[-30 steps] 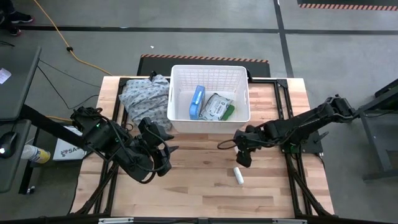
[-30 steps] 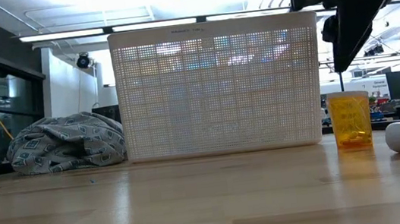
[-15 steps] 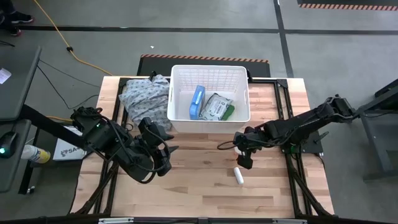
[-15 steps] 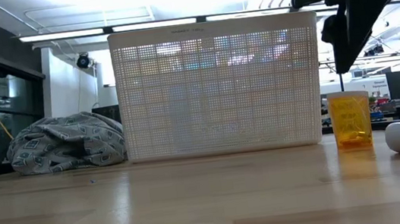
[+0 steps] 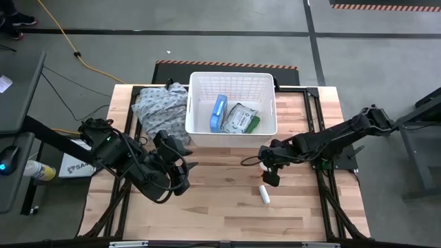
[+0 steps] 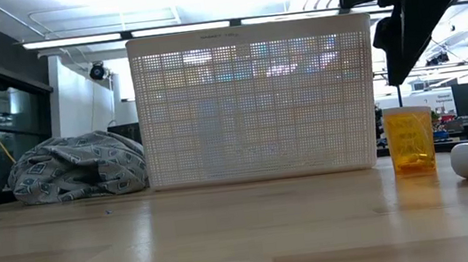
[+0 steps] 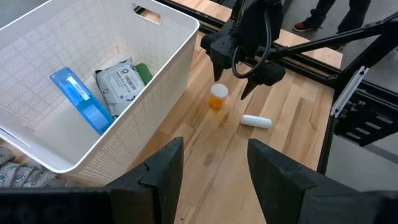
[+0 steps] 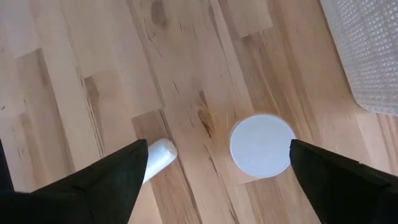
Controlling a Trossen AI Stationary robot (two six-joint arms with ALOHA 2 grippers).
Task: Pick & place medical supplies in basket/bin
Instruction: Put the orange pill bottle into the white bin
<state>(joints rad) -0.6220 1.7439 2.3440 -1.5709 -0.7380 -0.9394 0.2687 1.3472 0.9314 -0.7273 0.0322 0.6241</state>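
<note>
On your wooden surface (image 5: 227, 207) sit the white basket (image 5: 232, 129) at the far middle, the grey cloth (image 5: 160, 105) touching its left, the orange vial (image 5: 262, 165) and white tube (image 5: 264, 195) near-right.

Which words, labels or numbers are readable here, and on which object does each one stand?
"SA": cut-off letters on the white box beside the table.
Grey-white pack in the basket: printed label, too small to read.
Orange vial: markings blurred, unreadable.
</note>
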